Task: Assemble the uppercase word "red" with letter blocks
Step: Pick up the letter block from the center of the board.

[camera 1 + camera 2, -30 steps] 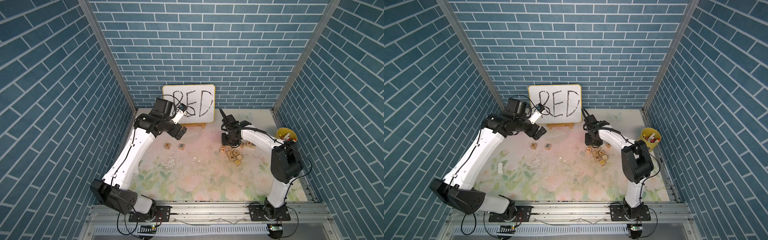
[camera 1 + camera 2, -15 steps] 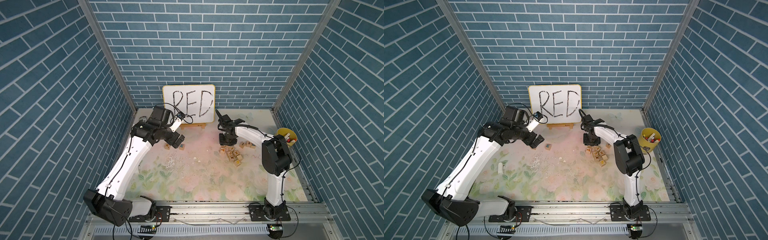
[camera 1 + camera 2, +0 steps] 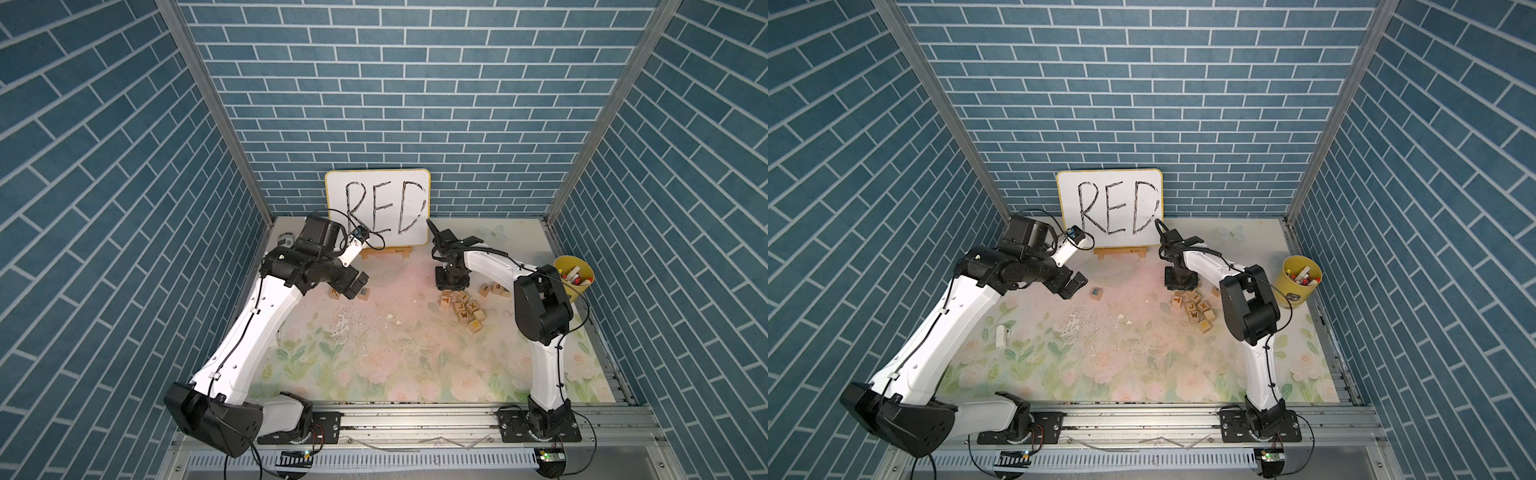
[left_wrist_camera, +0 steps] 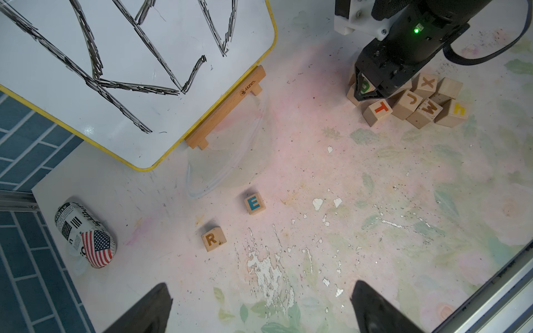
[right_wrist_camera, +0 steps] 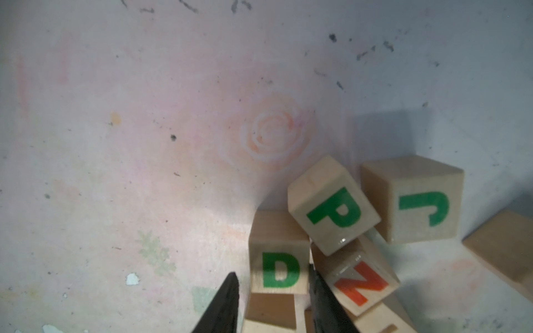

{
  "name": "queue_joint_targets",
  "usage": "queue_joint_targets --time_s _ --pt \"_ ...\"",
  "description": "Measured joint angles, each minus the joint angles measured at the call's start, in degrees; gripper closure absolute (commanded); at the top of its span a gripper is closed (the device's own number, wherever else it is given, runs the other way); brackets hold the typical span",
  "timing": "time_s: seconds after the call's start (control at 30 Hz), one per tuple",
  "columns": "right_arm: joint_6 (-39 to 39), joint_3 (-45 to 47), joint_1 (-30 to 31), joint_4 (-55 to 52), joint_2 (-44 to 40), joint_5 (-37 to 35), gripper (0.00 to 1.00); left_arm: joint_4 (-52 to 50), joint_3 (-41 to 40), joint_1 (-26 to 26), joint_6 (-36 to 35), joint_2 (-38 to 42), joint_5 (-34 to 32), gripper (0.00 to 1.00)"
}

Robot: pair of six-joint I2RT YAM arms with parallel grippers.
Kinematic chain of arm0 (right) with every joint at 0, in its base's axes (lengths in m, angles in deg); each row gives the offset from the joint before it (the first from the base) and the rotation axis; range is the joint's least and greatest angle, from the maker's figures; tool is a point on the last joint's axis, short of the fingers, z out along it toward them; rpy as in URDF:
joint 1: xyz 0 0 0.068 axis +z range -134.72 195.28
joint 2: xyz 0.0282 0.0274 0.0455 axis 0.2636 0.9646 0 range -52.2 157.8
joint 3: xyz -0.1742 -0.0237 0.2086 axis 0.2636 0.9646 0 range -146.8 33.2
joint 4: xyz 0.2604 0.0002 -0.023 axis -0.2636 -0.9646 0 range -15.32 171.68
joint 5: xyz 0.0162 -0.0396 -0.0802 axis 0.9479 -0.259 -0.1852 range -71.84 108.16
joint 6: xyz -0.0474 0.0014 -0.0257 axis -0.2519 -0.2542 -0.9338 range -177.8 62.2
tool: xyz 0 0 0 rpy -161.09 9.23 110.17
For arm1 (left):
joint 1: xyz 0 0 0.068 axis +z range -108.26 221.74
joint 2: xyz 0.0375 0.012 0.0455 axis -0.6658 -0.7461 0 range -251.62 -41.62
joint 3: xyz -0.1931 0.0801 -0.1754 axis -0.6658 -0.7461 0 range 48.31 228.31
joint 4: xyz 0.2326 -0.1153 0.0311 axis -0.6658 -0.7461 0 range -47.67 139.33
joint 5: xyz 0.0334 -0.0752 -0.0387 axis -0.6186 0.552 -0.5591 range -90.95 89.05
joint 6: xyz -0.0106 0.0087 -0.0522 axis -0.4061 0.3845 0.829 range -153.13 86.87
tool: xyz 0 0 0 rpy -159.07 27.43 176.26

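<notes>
Right gripper [image 5: 274, 291] sits at the edge of the block pile, jaws narrowed around the D block [image 5: 278, 269]; the far finger [image 5: 326, 299] looks pressed against its side, the near one may still leave a thin gap, hard to tell. In the left wrist view the same green-lettered D block [image 4: 364, 86] shows between the black fingertips, low by the table among the other cubes. The P block [image 5: 334, 206] leans tilted on the pile, touching the D block's corner; the N block [image 5: 360, 282] is beside it.

Left gripper [image 4: 259, 308] is wide open with nothing in it, above the floral table [image 4: 375, 230]. The R block [image 4: 213, 239] and E block [image 4: 254, 203] lie near each other but apart, in front of the whiteboard [image 4: 144, 57].
</notes>
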Motion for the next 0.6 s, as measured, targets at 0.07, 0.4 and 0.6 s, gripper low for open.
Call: queue_joint_targets --time_s 0.07,0.4,0.6 --pt "-0.2 -0.8 0.0 -0.3 0.7 -0.2 0.58 0.0 0.0 0.0 0.0 0.0 0.0 0.01" --pt "-1.1 -3.1 0.0 -0.8 3.3 -1.0 0.59 0.2 -0.6 0.0 0.0 0.0 0.0 0.01" --pt "-1.1 -3.5 0.0 -1.0 4.7 -1.1 0.62 0.5 -1.5 0.0 0.0 0.0 0.0 0.01"
